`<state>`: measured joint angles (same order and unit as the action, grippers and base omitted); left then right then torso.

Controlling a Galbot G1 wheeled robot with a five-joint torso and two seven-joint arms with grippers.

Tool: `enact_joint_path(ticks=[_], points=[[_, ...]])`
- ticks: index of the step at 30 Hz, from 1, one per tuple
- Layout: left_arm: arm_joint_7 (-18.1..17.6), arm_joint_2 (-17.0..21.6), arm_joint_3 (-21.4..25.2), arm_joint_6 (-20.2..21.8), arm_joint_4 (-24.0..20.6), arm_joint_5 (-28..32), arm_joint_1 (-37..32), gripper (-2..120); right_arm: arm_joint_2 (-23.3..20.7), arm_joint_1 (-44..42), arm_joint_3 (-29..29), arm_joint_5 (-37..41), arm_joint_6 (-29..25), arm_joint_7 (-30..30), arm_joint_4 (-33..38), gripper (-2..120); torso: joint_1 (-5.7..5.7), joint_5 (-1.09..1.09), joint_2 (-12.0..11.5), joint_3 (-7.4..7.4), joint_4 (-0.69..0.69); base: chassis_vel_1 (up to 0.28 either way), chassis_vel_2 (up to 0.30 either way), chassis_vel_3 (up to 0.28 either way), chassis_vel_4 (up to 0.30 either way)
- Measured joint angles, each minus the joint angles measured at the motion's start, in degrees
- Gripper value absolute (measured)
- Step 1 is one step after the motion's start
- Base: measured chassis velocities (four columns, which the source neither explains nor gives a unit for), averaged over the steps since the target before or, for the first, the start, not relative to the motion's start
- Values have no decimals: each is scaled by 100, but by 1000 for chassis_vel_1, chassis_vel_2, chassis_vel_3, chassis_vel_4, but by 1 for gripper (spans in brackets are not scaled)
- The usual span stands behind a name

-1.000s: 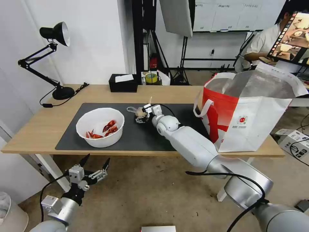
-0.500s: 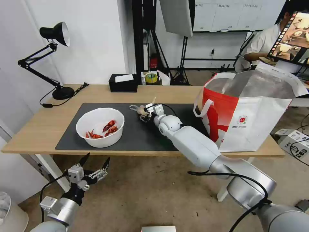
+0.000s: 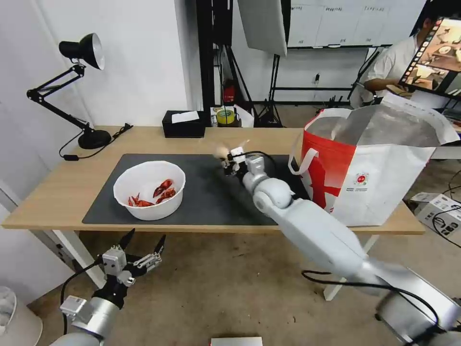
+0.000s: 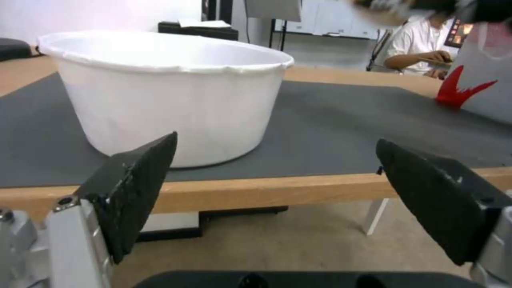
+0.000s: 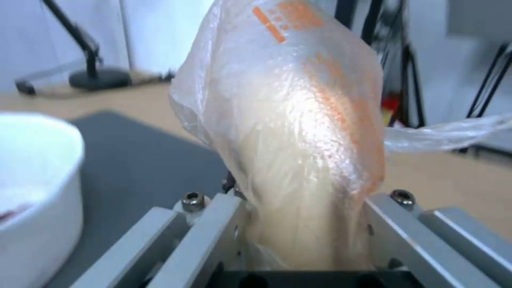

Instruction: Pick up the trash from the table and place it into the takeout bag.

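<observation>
Right gripper (image 3: 229, 161) pinches the knotted bag (image 5: 299, 132) between its jaws, raised above the mat (image 3: 206, 202), between the bowl (image 3: 149, 190) and the takeout bag (image 3: 379, 168). Carry it high enough to clear the takeout bag's rim before letting go. Left gripper (image 3: 144, 245) hangs spread in front of the table (image 3: 62, 192).

Looked like a robotics lab or studio, softbox (image 3: 263, 24) on light stands (image 3: 272, 91), whiteboard (image 3: 353, 21), monitor (image 3: 434, 53), desk lamp (image 3: 79, 81) on bench (image 3: 57, 187), bare concrete floor (image 3: 216, 288)
</observation>
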<state>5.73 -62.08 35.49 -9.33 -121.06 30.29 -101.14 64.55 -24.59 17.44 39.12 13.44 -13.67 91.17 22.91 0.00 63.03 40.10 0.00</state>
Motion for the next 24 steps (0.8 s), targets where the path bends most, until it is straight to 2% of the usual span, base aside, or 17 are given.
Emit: enact_joint_path(ticks=[4,6,9,13,17,21,23,24], points=[[-6,-35,-38,3,-2,-59,-8,100,-372,-476,-282,-418,-276,-292,730,9,0,1,0,0,0,0,0,0,0],[-7,-45,-48,3,-2,-71,-9,100,-447,-594,-358,-570,-345,-367,859,9,0,1,0,0,0,0,0,0,0],[-12,-85,-88,8,-12,-118,-13,100,-731,-1130,-777,-1489,-560,-777,1398,9,0,1,0,0,1,0,0,0,0],[-91,-112,-123,84,-129,-68,-34,100,-1009,-1514,-1107,-1966,-569,-1250,1807,9,0,2,0,0,0,0,0,0,0],[-130,-136,-136,121,-170,-40,-32,100,-1278,-1753,-1429,-2011,-640,-1692,2179,9,0,2,0,0,-1,0,0,0,0],[-135,-161,-155,122,-170,-55,-40,100,-1371,-1792,-1664,-1983,-647,-2042,2344,8,0,0,0,0,0,0,0,0,0],[-135,-189,-181,122,-170,-91,-61,100,-1402,-1745,-1830,-1797,-453,-2647,2369,8,0,1,0,1,0,0,0,0,0],[-135,-189,-181,122,-170,-91,-61,100,-1402,-1745,-1830,-1797,-453,-2647,2369,8,0,1,0,1,0,0,0,0,0]])
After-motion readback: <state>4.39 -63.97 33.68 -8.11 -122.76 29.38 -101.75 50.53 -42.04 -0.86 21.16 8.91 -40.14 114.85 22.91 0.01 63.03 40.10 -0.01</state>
